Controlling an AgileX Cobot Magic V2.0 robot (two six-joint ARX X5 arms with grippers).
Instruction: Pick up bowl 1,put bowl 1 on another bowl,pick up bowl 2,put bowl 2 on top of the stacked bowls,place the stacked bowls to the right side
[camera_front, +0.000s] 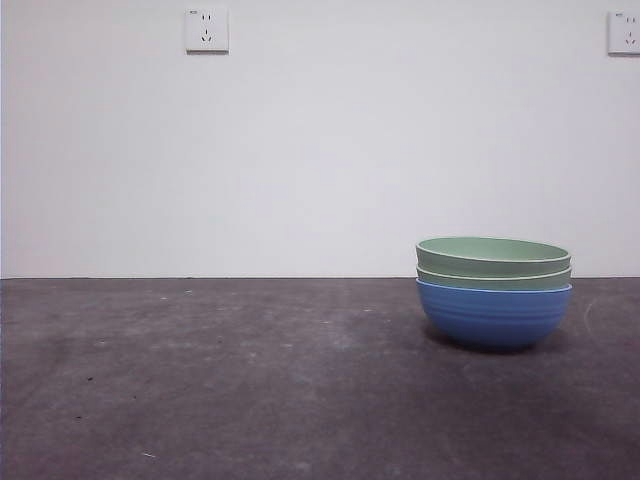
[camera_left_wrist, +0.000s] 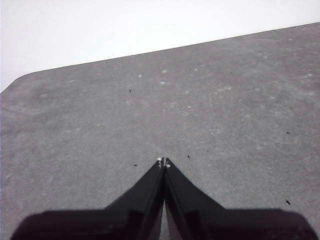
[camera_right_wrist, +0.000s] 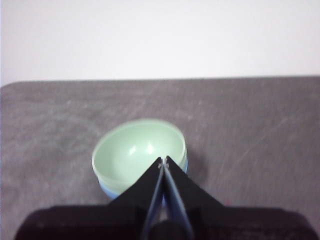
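The stacked bowls (camera_front: 493, 290) are seen standing on the table (camera_front: 200, 380) toward the 4 o'clock part of the front view, well over on the right-hand side. Three like-sized bowls are nested: the blue ribbed bowl (camera_front: 493, 315) is at the bottom, touching the table, and two pale green bowls are seated inside it, so that only the rim band of the middle bowl (camera_front: 493, 279) is shown, while the top green bowl (camera_front: 493, 255) sits a little higher. The stack is upright and level, which suggests that it has been set down and released rather than being carried. Judged from this arrangement, the stacking and the move to the right appear to be complete.

In the right wrist view, the right hand (camera_right_wrist: 163, 161) is shown with its jaws pressed together and nothing between them; the bowls lie just beyond its tips, with the pale green interior open to the camera. It is not visible in the front view, so it is judged to be held back on the near side of the stack. The left hand (camera_left_wrist: 163, 162) is likewise closed and empty, over bare table, with no bowl near it; it is taken to be waiting.

The table is a dark grey, matt, faintly mottled surface marked with pale specks. Behind it a plain white wall (camera_front: 320, 150) is seen, with one socket plate (camera_front: 206, 30) at 11 o'clock and a second (camera_front: 624, 32) at 2 o'clock.
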